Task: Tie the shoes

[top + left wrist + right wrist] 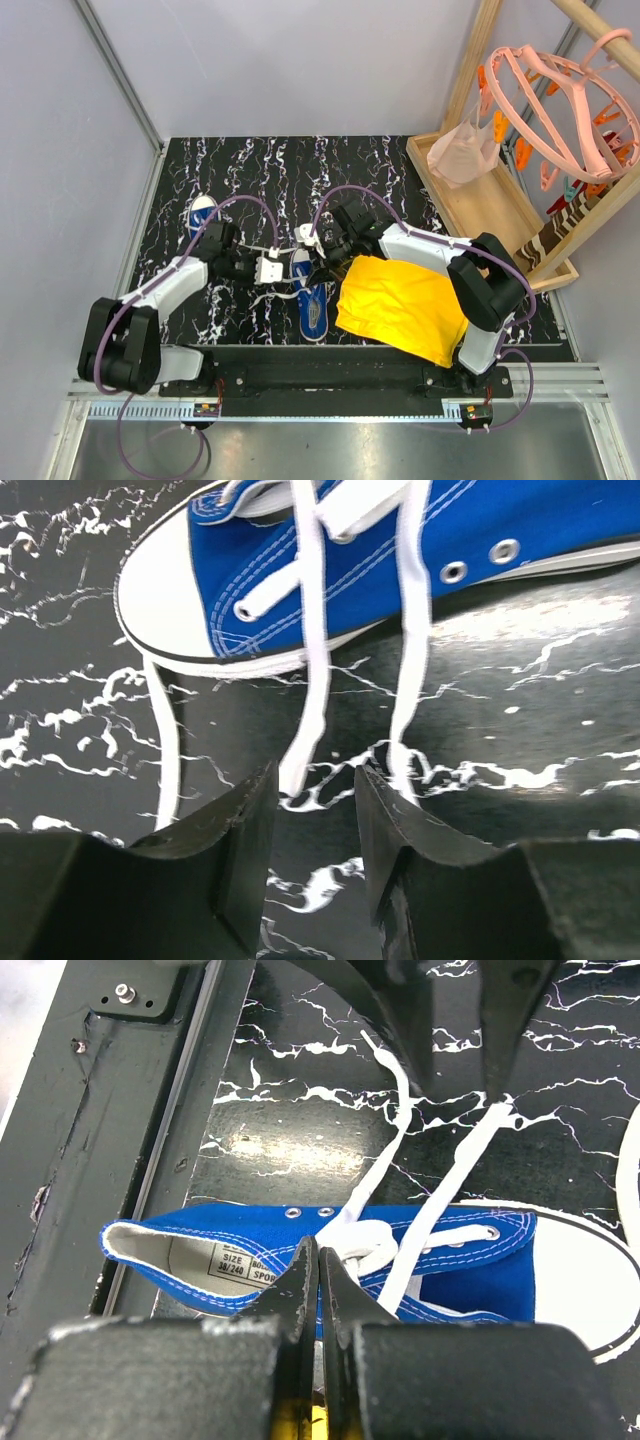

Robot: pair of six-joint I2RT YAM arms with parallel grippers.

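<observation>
The left gripper [315, 775] held its jaws apart, low over the black, white-veined table [520, 680]. Between them lay the loose end of one white lace [300, 750], touched by neither finger. A second lace ran past the outside of one finger, and a third strand [160, 750] ran down outside the other. Just beyond the jaws lay the near shoe [330, 550]. It was blue canvas with white stitching and metal eyelets, and it had a white rubber toe cap [165, 575] and a white sole edged with a dark line.

The right gripper [318, 1252] stood over the same shoe from the opposite side. Its jaws were together with only a hairline between them, the tips right at the white lace crossing above the tongue. Whether any lace was pinched there could not be told. Beside those jaws the shoe's opening showed a pale lining and a size label [240, 1260]. Past the shoe, two laces ran across the table to the left gripper's fingers [400, 1010].

A yellow cloth [400, 300] lay beside the right gripper, partly under its arm. The far shoe [201, 212], the same blue and white, lay beyond the left gripper and well apart from both sets of jaws. Farthest off, on the right gripper's outer side, a wooden rack [480, 200] carried a pink hanger [560, 110].
</observation>
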